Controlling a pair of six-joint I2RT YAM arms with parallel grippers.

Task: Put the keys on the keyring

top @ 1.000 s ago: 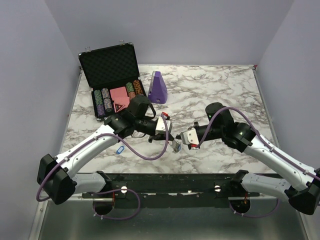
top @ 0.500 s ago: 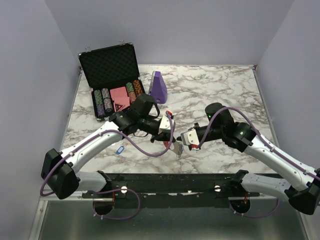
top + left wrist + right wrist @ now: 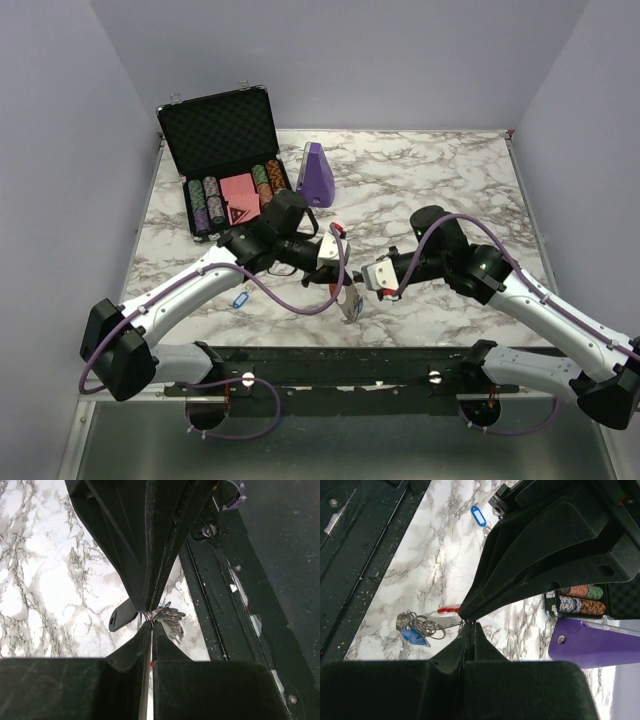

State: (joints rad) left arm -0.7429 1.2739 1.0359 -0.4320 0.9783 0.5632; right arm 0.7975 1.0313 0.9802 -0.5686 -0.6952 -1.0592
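My left gripper (image 3: pixel 343 270) and right gripper (image 3: pixel 362 283) meet tip to tip above the table's front edge. Both are shut on the keyring's thin metal wire. In the left wrist view the shut left gripper (image 3: pixel 150 623) has a bunch of silvery keys (image 3: pixel 171 619) and a slim black key (image 3: pixel 122 616) hanging just past it. In the right wrist view the shut right gripper (image 3: pixel 469 625) pinches the wire, with key rings (image 3: pixel 417 625), a blue tag (image 3: pixel 413 636) and the keyring's red arc (image 3: pixel 447 610) beyond. The bunch (image 3: pixel 349 303) hangs between the grippers. One blue-tagged key (image 3: pixel 238 299) lies on the table.
An open black case of poker chips (image 3: pixel 222 150) stands at the back left, with a purple wedge-shaped object (image 3: pixel 317 176) beside it. The black mounting rail (image 3: pixel 340 362) runs along the table's near edge, right below the grippers. The loose blue-tagged key also shows in the right wrist view (image 3: pixel 479 516).
My left gripper has barely moved and still meets the right gripper. The hanging bunch of keys has barely shifted. The right arm has barely moved.
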